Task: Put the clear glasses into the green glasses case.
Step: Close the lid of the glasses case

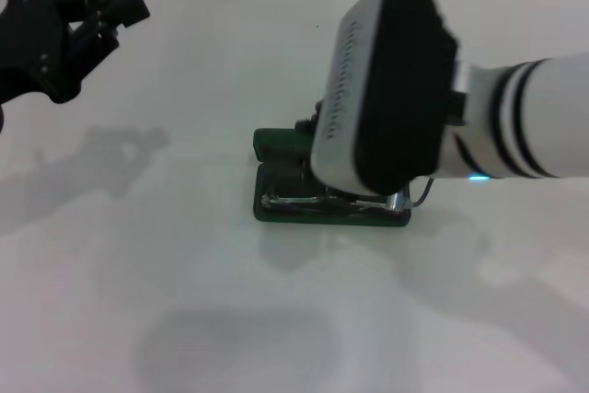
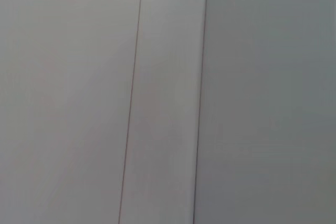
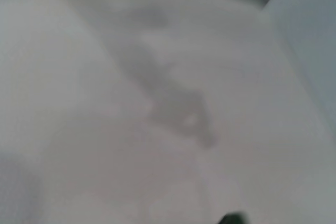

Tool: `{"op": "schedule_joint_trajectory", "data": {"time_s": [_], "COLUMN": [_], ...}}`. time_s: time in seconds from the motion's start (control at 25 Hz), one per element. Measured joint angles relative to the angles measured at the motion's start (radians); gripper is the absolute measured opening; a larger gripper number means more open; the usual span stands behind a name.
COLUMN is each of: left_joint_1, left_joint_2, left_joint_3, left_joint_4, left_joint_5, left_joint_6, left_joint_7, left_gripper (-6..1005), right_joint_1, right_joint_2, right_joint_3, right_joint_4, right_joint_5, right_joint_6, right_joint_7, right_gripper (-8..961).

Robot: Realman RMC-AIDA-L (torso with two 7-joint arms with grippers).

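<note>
— Two arms show in the head view; which one is at work?

— Only the right one; its white wrist housing [image 1: 386, 89] hangs directly over the green glasses case [image 1: 317, 212], which lies open near the middle of the white table [image 1: 138, 301]; the housing hides the right gripper itself, so I cannot tell how it stands.

— Where are the clear glasses?

— Inside the open case, as far as can be seen; glinting clear edges of the clear glasses [image 1: 294, 198] lie across the lower half of the case, along its near side; the arm covers the rest, so I cannot tell whether they sit fully down in it.

— And the lid?

— A dark green strip stands at the far side of the case, just beside the wrist housing; most of it is hidden.

— What about the other arm?

— The left gripper [image 1: 115, 8] is raised at the far left corner, well apart from the case; its black fingers look drawn close together, holding nothing.

— Do the wrist cameras add anything?

— Little; the left one shows only a pale wall with a seam; the right one shows blurred table surface with a shadow, and a dark green speck at the edge.
</note>
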Motion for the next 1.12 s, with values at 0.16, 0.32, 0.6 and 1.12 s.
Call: {"op": "schedule_joint_trajectory", "data": {"time_s": [0.16, 0.32, 0.6, 1.12], "left_joint_1": [0.003, -0.015, -0.044, -0.175], "left_joint_2": [0.000, -0.008, -0.016, -0.065], "left_joint_3": [0.000, 0.000, 0.004, 0.008], "left_joint_4": [-0.003, -0.004, -0.015, -0.024], "left_joint_5": [0.023, 0.063, 0.072, 0.209], "left_joint_6": [-0.012, -0.031, -0.062, -0.108], "left_joint_7": [-0.024, -0.029, -0.045, -0.123], "left_gripper": [96, 96, 96, 98], "right_joint_1": [-0.110, -0.202, -0.287, -0.099], "right_joint_2": [0.001, -0.003, -0.012, -0.097], "right_joint_3": [0.054, 0.184, 0.586, 1.553], "right_joint_4": [-0.059, -0.053, 0.131, 1.211], "right_joint_5": [0.041, 0.140, 0.662, 1.470], "right_joint_6": [0.090, 0.108, 0.031, -0.905], "right_joint_7": [-0.053, -0.102, -0.346, -0.988], "right_gripper": [288, 287, 275, 256]}}
